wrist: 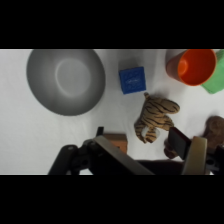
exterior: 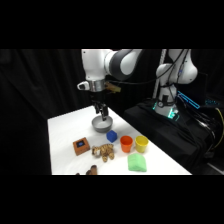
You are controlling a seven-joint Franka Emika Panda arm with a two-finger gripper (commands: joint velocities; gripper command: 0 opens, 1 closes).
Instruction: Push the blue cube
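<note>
Blue cube sits ahead of your gripper in the wrist view, untouched. Going left to right ahead of the tool: the grey bowl, the cube, the toy tiger just below it, then the orange cup. Your fingers look spread with nothing between them, hovering high, probably so you can line up the push.

Bare worktop lies open left of the grey bowl, while the blue cube sits hemmed between that bowl, the orange cup and the toy tiger.
</note>
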